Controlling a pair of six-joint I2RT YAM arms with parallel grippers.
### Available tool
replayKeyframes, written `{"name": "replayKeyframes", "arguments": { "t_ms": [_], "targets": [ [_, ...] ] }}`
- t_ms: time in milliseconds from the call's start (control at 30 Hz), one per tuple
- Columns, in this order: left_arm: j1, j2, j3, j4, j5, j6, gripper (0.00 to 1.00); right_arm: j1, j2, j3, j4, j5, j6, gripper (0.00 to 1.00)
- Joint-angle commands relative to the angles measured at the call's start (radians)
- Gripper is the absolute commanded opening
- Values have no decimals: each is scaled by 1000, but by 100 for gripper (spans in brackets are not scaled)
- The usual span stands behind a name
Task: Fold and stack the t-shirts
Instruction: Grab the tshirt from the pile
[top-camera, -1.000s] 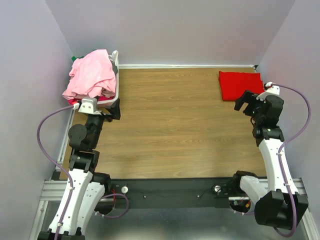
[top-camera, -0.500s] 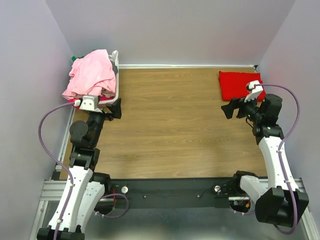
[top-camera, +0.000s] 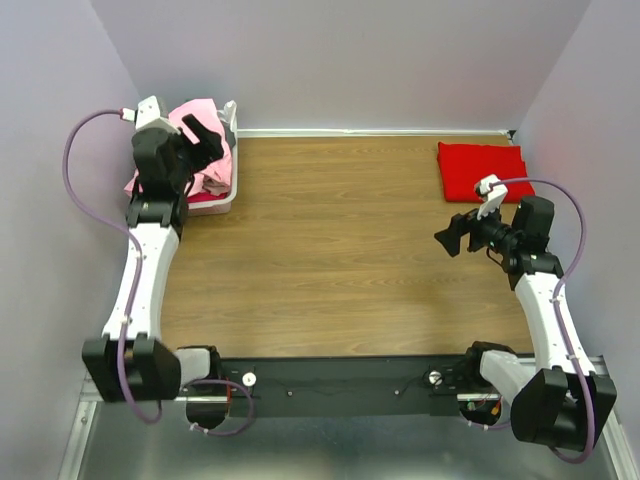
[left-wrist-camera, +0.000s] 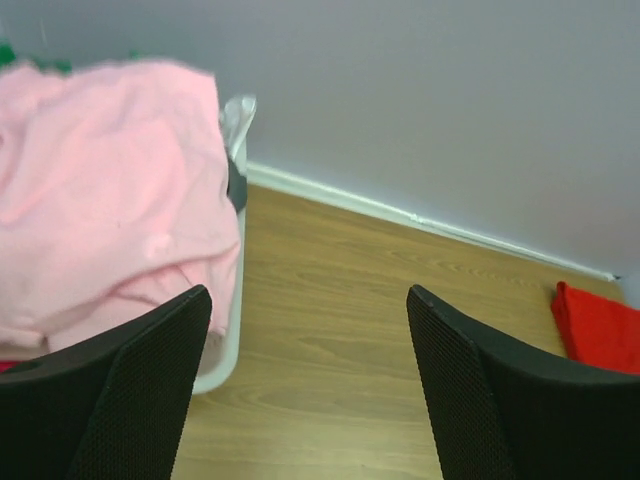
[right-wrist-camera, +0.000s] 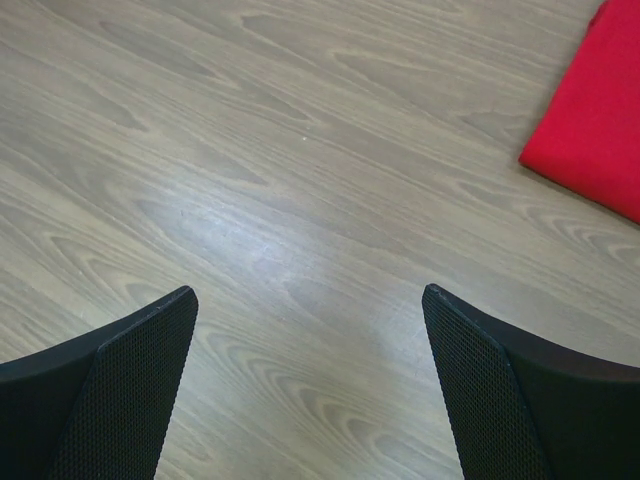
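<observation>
Soft pink t-shirt (left-wrist-camera: 100, 200) heaped in the white basket (left-wrist-camera: 240, 120), far left; red t-shirt (top-camera: 480, 168) folded flat, far right on the desk (top-camera: 340, 230). Likely light and floppy: best pinched at a top fold. Left claw (left-wrist-camera: 308, 300) by the basket, wide apart, empty. Right claw (right-wrist-camera: 310, 295) apart too.

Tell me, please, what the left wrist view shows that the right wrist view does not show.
Only the left wrist view: the light pink t-shirt heaped in the white basket, the grey wall behind it, and the left tool, open with nothing between its fingers.
Only the right wrist view: the right tool, also open and empty, above bare wood.
Both: the wooden table and the red t-shirt, which lies at the right edge in each.
</observation>
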Motion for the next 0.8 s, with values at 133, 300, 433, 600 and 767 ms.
{"name": "replayKeyframes", "arguments": {
  "t_ms": [133, 300, 433, 600, 767],
  "targets": [
    [73, 275, 198, -327, -182, -297, 79, 1, 6, -1, -45, -44, -21, 100],
    [100, 331, 203, -330, -223, -309, 79, 1, 12, 3, -49, -53, -22, 100],
    [107, 383, 206, -330, -237, -335, 79, 1, 12, 3, -51, -47, -22, 100],
    [109, 436, 240, -315, -245, -355, 79, 1, 17, 3, -52, -49, -24, 100],
    [110, 499, 298, -322, -272, -365, 79, 1, 23, 3, -55, -52, -27, 100]
  ]
}}
